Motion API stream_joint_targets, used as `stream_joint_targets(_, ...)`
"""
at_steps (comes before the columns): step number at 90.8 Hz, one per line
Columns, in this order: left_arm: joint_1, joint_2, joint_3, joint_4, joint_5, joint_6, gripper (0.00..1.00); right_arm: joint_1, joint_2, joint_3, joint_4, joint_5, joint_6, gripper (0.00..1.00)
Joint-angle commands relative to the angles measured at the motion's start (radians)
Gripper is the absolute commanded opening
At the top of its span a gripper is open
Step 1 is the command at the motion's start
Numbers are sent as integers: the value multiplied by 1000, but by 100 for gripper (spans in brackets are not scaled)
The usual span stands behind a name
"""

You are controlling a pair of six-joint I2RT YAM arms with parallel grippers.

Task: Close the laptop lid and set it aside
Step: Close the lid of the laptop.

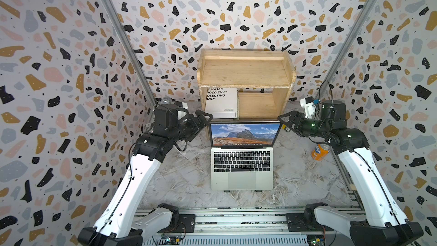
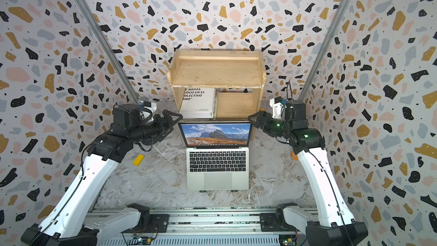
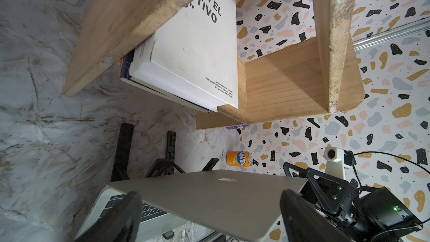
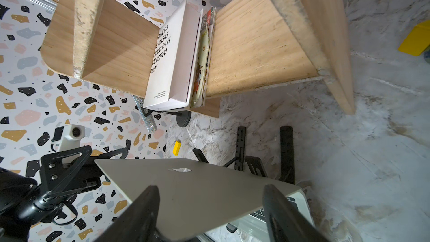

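Observation:
The silver laptop (image 1: 241, 178) (image 2: 217, 181) stands open at the table's middle, raised on a black folding stand (image 3: 123, 150). The laptop lid (image 1: 244, 134) (image 2: 216, 134) is upright and shows a mountain landscape. Its plain silver back (image 3: 232, 189) (image 4: 186, 180) with the logo faces both wrist cameras. My left gripper (image 1: 205, 117) (image 2: 174, 117) (image 3: 209, 202) is open at the lid's top left corner. My right gripper (image 1: 283, 119) (image 2: 253, 118) (image 4: 210, 190) is open at the top right corner. Both sit just behind the lid; I cannot tell whether they touch it.
A wooden shelf (image 1: 246, 72) stands close behind the laptop, with a white book (image 1: 221, 101) leaning in its lower bay. An orange soda can (image 1: 319, 152) stands at the right by the right arm. A yellow block (image 2: 138, 159) lies at the left.

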Motion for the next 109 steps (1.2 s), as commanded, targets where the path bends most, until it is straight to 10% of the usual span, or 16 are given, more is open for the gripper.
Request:
stream_joint_targets(1, -16, 7, 25, 31, -5, 32, 93, 14, -2, 31, -4, 28, -22, 74)
stream_joint_targets(109, -140, -83, -91, -33, -31, 83, 87, 48, -116, -52, -101, 53, -91, 69)
